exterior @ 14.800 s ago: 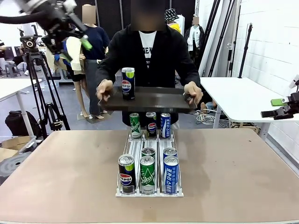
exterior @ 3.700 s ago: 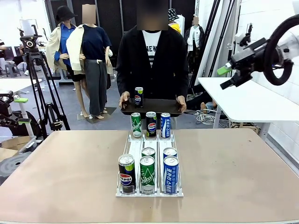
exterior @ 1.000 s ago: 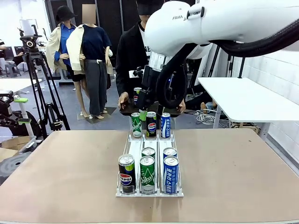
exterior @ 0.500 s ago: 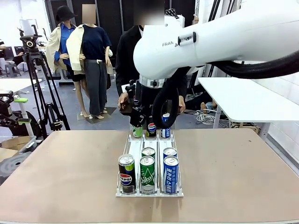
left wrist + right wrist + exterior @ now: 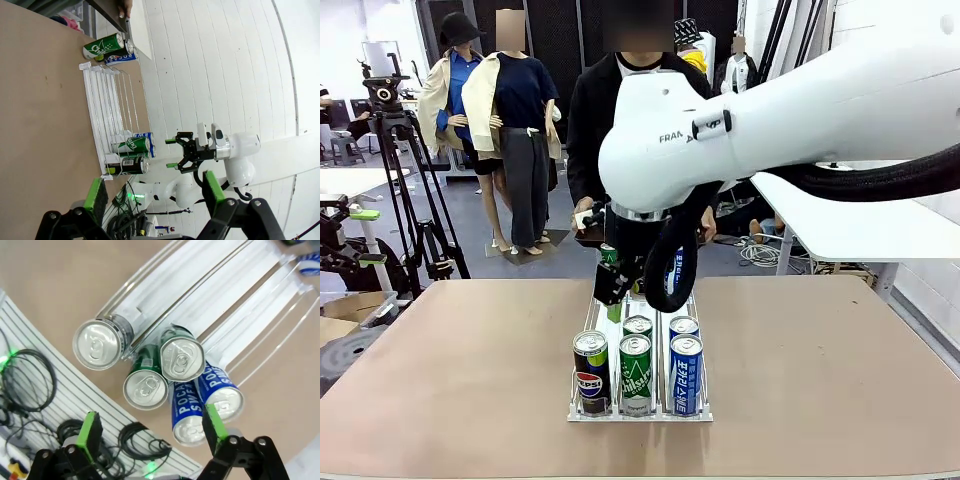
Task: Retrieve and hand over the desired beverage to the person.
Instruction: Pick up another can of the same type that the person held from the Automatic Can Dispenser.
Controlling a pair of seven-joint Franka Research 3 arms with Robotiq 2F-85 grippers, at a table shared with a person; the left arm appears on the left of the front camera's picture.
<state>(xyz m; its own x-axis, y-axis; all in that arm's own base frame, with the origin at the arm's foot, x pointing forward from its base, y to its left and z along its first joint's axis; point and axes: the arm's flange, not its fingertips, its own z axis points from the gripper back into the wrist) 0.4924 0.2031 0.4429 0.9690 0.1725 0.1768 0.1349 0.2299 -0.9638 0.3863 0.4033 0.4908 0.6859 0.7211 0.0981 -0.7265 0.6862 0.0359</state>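
Brown table between robot and person; a white rack sits at its middle with five cans bunched at the near end (one black, two green, two blue) and a few more at the far end by the person. Right gripper hangs above the near bunch, fingers spread wide, gripping nothing. Left gripper is off the table's left side, also spread and empty.

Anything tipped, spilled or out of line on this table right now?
Nothing stands out. The near cans stand upright in the lanes of the rack and the far cans just beyond it, and the table shows no spill. The right gripper hovers open above the near cans.
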